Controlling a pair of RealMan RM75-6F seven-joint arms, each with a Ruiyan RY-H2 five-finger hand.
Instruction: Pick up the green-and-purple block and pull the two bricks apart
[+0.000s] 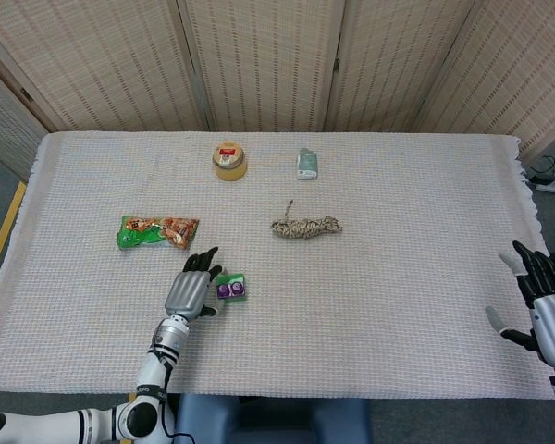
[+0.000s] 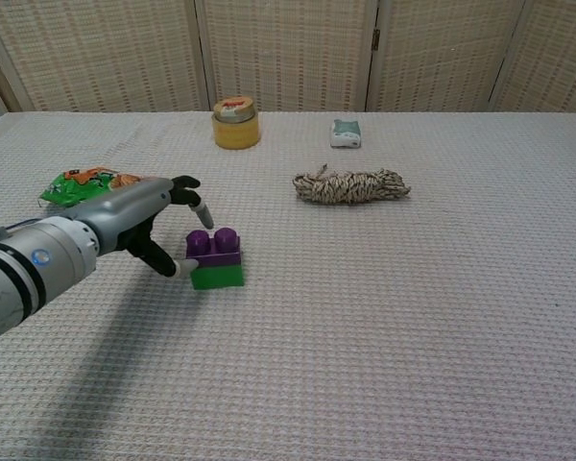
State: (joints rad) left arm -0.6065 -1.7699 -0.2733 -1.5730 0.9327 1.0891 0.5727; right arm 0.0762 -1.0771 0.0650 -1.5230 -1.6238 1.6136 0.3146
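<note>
Green-and-purple block (image 2: 216, 258) on bench (image 2: 384, 317): left hand (image 2: 139, 219) beside it, fingers (image 2: 194, 206) spread, thumb touching; right hand (image 1: 548, 310) spread, apart.

no legible text anywhere

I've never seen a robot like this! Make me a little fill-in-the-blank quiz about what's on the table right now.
1. The purple brick sits on top of a ____ brick.
2. The robot's ____ hand is the one beside the green-and-purple block.
3. The yellow jar stands at the far side, with a small ____ packet to its right.
4. Between the jar and the block's row lies a coiled bundle of ____.

Missing words: green; left; green; rope
</note>
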